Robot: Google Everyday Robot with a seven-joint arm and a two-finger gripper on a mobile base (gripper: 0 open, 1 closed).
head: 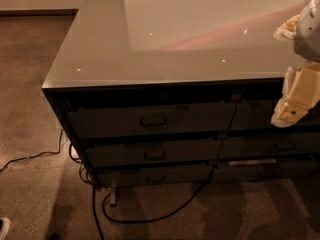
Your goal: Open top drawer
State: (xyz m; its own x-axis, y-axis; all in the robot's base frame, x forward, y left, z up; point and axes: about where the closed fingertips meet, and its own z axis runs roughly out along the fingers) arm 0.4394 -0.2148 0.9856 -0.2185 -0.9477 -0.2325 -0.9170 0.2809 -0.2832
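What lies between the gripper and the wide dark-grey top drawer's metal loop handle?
Camera view: only bare drawer fronts and their vertical seam; gripper hangs right of the top drawer.

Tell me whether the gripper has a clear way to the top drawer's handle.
Likely yes: the gripper hangs right of the top drawer, and nothing shows between it and the handle.

countertop (pixel 100 49): glossy, smooth | top drawer (pixel 115 123): matt grey | gripper (pixel 288 110) at right: cream plastic
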